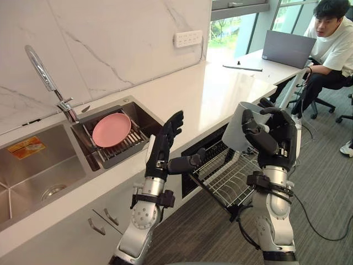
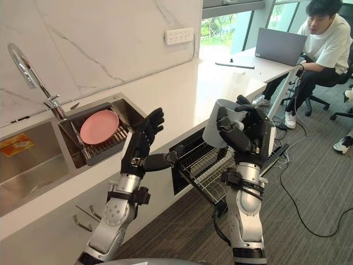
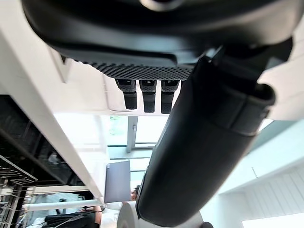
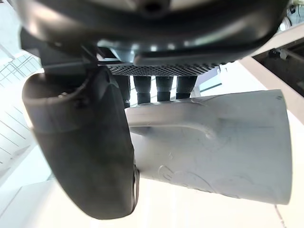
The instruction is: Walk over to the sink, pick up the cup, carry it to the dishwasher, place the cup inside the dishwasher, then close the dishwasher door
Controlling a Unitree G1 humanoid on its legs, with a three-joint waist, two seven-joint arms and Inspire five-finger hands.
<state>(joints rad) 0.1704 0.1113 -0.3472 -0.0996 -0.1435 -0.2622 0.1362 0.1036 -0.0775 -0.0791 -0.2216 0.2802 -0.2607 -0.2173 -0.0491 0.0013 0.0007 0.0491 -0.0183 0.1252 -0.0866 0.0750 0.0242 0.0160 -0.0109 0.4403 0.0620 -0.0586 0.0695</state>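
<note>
My right hand [image 1: 273,138] is shut on a pale grey cup [image 1: 238,128], which it holds tilted in the air above the pulled-out dishwasher rack [image 1: 229,176]. In the right wrist view the cup [image 4: 213,142] lies against the palm, with the thumb [image 4: 90,152] wrapped over it. The dishwasher [image 2: 190,157] sits under the white counter [image 1: 209,94] with its wire rack slid out. My left hand [image 1: 164,146] is raised beside the counter edge, open, fingers straight and thumb pointing toward the rack, holding nothing.
A steel sink [image 1: 38,171] with a tall tap [image 1: 47,80] lies at the left; a pink plate [image 1: 111,130] rests on a drainer rack in its smaller basin. A person [image 1: 331,49] sits at the counter's far end with a laptop [image 1: 288,48]. Carpet floor lies at the right.
</note>
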